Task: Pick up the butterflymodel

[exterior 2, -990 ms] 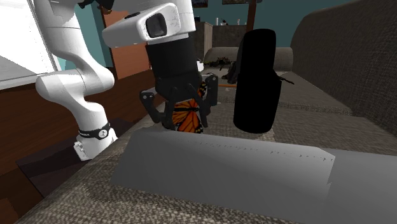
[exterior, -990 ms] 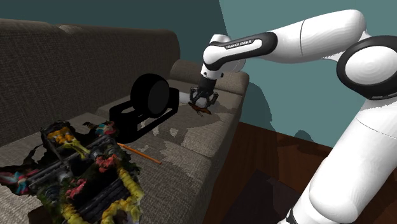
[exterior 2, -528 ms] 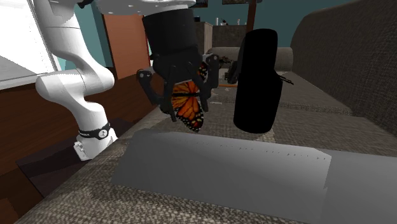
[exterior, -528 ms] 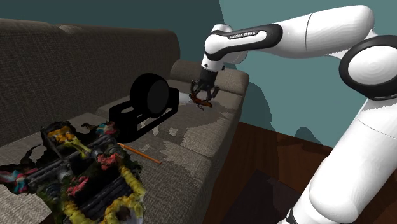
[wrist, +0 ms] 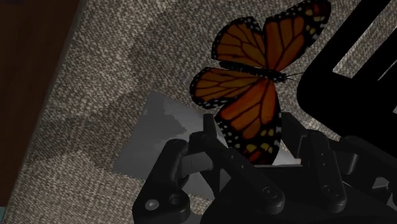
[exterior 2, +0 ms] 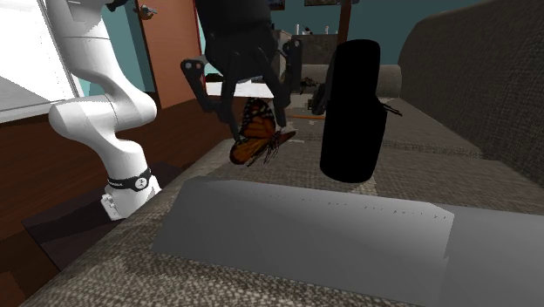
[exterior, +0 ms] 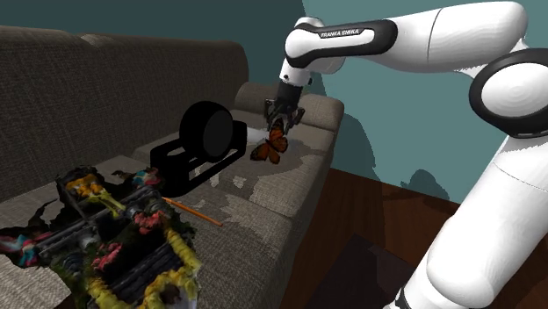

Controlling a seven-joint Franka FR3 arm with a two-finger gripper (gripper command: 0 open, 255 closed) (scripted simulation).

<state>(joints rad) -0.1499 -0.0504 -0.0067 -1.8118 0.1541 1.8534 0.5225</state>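
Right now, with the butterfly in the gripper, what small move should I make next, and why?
Probably a short straight lift, without loosening the grip. The gripper clasps the butterfly by one upper wing only, and it hangs clear above the sofa cushion. The black object stands close beside it, so going sideways risks a knock.

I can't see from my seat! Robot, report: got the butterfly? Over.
End effector shut on butterfly, gripped by a wing. Butterfly hanging above the sofa. Black thing close beside. Over.
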